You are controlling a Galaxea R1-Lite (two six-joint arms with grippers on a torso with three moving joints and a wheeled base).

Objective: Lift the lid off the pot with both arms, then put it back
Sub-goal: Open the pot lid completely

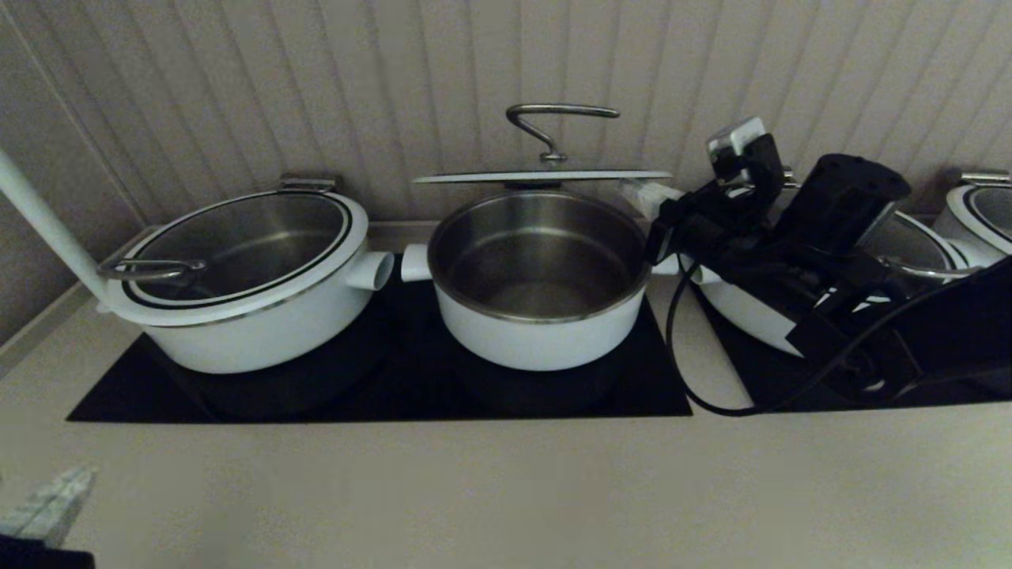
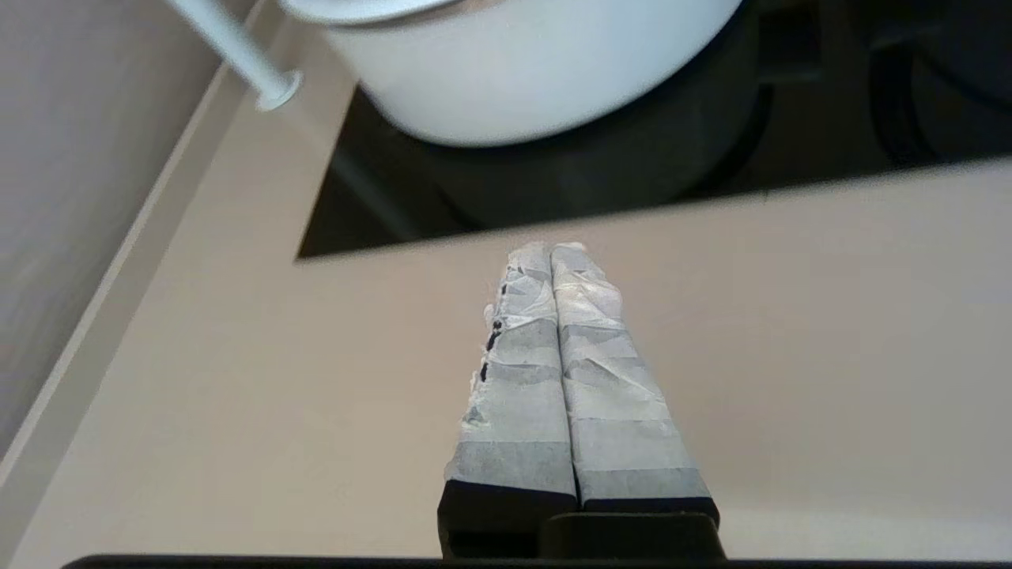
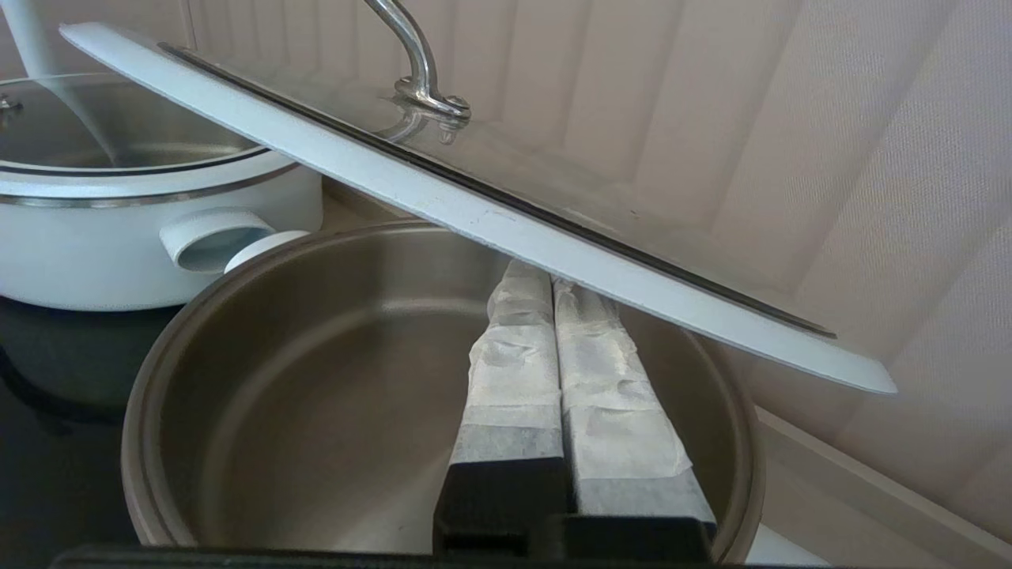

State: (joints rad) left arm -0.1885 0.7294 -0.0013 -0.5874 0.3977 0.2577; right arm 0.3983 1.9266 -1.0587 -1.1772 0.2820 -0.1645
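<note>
The pot point(image 1: 541, 324) stands open in the middle of the black cooktop, its steel inside bare. The lid point(image 1: 541, 176) hangs level just above its back rim, steel handle point(image 1: 553, 118) upward. My right gripper point(image 1: 650, 197) reaches in from the right, shut and empty, with its pale tips under the lid's right edge. In the right wrist view the shut tips point(image 3: 545, 273) touch the underside of the lid's white rim point(image 3: 490, 221) above the pot point(image 3: 134, 442). My left gripper point(image 1: 47, 494) is moving low at the front left, shut and empty over the counter point(image 2: 551, 251).
A lidded white pot point(image 1: 245, 269) stands at the left, seen also in the left wrist view point(image 2: 538, 71). Another pot point(image 1: 909, 245) sits behind my right arm, and one more point(image 1: 980, 209) at the far right. A white rod point(image 1: 39, 221) slants at far left. A black cable point(image 1: 688, 379) loops over the counter.
</note>
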